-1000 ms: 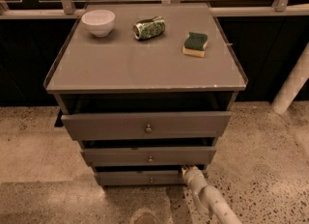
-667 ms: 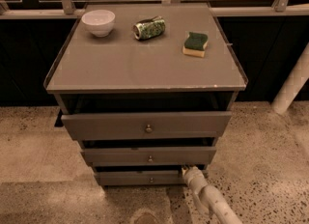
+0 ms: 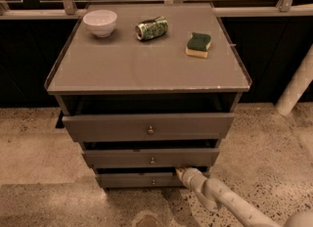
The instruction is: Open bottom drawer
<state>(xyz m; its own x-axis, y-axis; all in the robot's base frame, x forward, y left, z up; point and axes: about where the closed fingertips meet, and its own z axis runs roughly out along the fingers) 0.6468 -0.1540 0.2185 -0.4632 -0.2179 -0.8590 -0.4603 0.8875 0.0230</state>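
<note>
The grey cabinet has three drawers, and all three stand slightly out. The bottom drawer [image 3: 132, 180] is the lowest and shallowest, with a small round knob [image 3: 153, 181] at its middle. My gripper [image 3: 182, 173] comes in from the lower right on a pale arm [image 3: 220, 201]. Its tip is at the bottom drawer's top edge, just right of the knob and under the middle drawer [image 3: 122, 158]. The right end of the bottom drawer is hidden behind the arm.
On the cabinet top [image 3: 127, 64] are a white bowl [image 3: 100, 22], a crushed green can [image 3: 151, 28] and a green-and-yellow sponge [image 3: 198, 44]. The top drawer [image 3: 107, 127] juts out furthest. A white post [image 3: 296, 86] stands at the right on speckled floor.
The gripper's tip has edged slightly left along the bottom drawer's top edge. The drawers and the things on top have not moved.
</note>
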